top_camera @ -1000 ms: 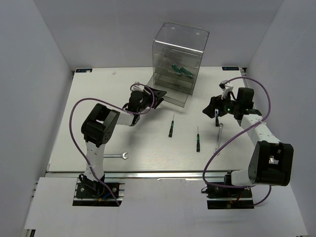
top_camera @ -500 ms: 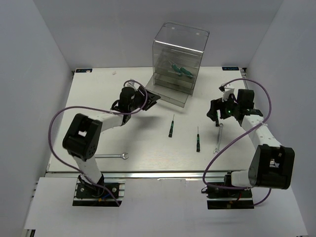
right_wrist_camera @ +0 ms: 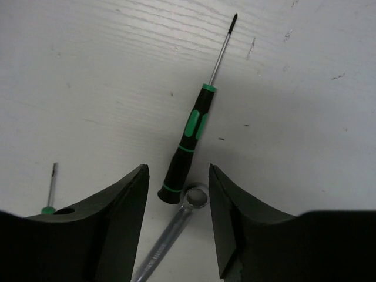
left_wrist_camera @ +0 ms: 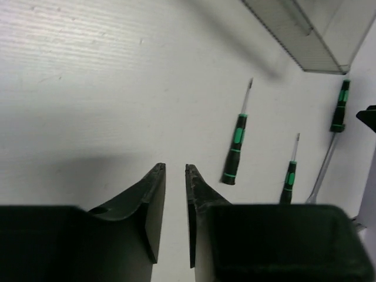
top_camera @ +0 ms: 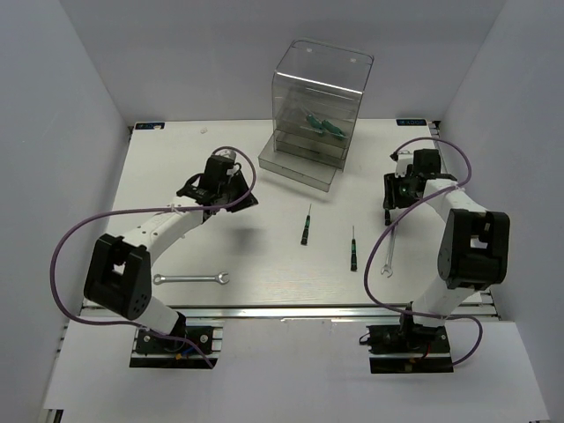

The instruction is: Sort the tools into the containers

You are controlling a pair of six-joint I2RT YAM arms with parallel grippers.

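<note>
Two green-and-black screwdrivers (top_camera: 306, 226) (top_camera: 352, 249) lie mid-table. A third screwdriver (right_wrist_camera: 191, 138) lies at the right, its handle end touching the head of a silver wrench (right_wrist_camera: 170, 235). My right gripper (right_wrist_camera: 177, 173) stands open just above them, its fingers either side of the handle end and the wrench head, gripping nothing. My left gripper (left_wrist_camera: 174, 170) hovers left of the clear cabinet (top_camera: 319, 97). Its jaws are a narrow gap apart with nothing between. A second wrench (top_camera: 189, 279) lies near the front left. More screwdrivers (top_camera: 322, 126) rest in an upper drawer.
The cabinet's bottom drawer (top_camera: 300, 169) is pulled out toward the table's middle. Purple cables loop from both arms. White walls close in the table on the left, right and back.
My left gripper has drawn back leftward from the open drawer and its jaws have narrowed. My right gripper has shifted over the right screwdriver and its jaws have come closer together.
</note>
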